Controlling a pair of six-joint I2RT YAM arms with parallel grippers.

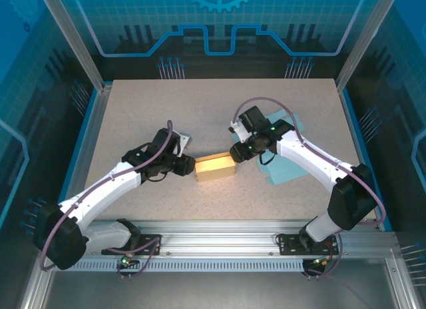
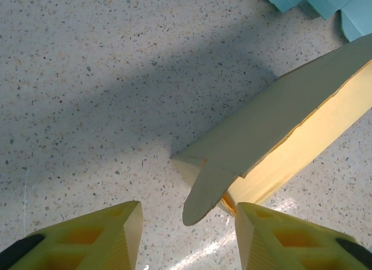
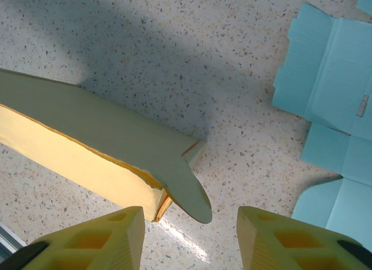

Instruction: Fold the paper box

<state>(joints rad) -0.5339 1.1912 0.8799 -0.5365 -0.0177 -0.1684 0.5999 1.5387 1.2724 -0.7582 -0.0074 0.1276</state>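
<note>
As left claw (image 1: 188,165), right claw (image 1: 235,153) gape, box (image 1: 214,168) lies between

White link shells and black joint housings are seen on the left arm (image 1: 100,189) and the right arm (image 1: 313,159), a mauve cable (image 1: 266,100) is looped along each, small green lights (image 1: 138,151) are lit near the wrists, and yellow hollow-celled fingers (image 2: 99,238) are carried by the left gripper (image 2: 189,209) and the right gripper (image 3: 190,210).

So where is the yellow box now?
In the top view the box lies between the left gripper and right gripper, the blue sheet to its right.
</note>
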